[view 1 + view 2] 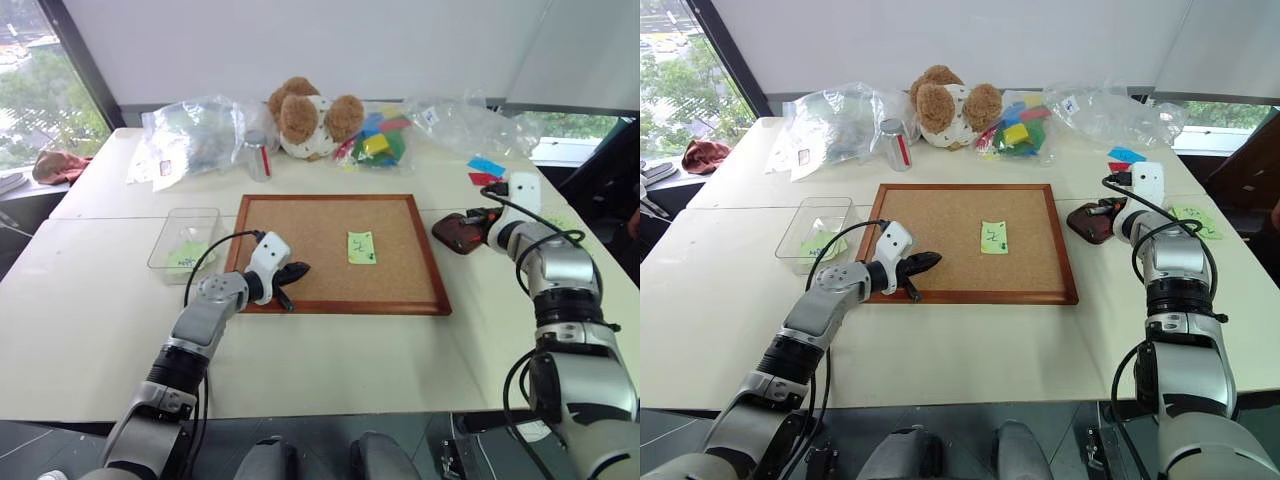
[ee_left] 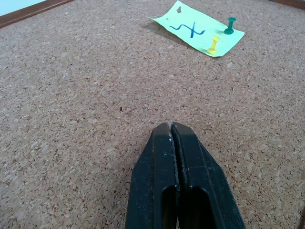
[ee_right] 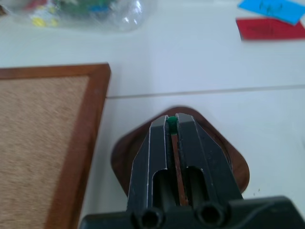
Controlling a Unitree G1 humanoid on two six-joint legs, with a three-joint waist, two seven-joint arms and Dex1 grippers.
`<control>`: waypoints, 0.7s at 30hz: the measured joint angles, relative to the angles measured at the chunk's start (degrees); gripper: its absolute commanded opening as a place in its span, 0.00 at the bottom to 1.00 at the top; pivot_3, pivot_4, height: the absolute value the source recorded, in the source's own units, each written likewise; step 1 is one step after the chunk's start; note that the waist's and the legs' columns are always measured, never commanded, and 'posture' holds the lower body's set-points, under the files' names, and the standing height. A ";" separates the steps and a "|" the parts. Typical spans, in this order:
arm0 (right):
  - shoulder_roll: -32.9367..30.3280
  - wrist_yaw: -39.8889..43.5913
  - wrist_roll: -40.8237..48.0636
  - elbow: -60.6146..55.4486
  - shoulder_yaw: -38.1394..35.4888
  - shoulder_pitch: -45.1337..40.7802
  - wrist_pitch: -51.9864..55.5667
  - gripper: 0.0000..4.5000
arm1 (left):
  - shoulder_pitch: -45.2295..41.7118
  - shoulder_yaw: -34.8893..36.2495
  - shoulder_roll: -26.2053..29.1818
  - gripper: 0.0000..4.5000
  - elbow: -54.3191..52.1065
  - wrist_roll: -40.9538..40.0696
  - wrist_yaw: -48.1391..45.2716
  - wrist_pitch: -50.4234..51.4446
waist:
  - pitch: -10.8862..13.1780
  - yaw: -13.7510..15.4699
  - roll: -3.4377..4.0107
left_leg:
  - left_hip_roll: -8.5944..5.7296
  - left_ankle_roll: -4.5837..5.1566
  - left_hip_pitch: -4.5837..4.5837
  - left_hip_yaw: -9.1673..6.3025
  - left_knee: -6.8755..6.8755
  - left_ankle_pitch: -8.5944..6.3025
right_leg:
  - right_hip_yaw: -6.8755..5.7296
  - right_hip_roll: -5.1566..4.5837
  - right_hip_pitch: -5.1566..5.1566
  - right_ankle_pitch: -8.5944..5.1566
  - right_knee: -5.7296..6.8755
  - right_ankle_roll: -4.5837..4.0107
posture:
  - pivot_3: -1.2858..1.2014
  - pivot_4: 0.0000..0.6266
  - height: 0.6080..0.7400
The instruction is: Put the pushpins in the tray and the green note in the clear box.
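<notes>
Seen from the head: green note (image 1: 994, 237) pinned mid-corkboard (image 1: 940, 240), clear box (image 1: 820, 232) beside its left frame. Closer in: two pushpins (image 2: 230, 26) holding the note, left gripper (image 2: 171, 125) clenched empty; right gripper (image 3: 171, 120) pinching a green pushpin (image 3: 171, 124) above the tray (image 3: 236, 164).

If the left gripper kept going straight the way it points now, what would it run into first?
Most likely the bare corkboard surface just ahead of the shut left gripper; it angles slightly downward. Beyond that lies the green note, though depth is hard to judge.
</notes>
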 measured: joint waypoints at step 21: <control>1.01 1.20 -0.04 8.02 0.93 -1.92 -4.70 0.75 | 1.00 0.14 0.23 0.00 -1.39 0.01 0.46 0.06 | 0.00 -0.07 0.00 | 0.01 -0.09 -0.01 0.00 -0.06 0.05 | 0.00 0.00 0.00 0.00 -0.10 0.00 | 0.52 0.24 1.00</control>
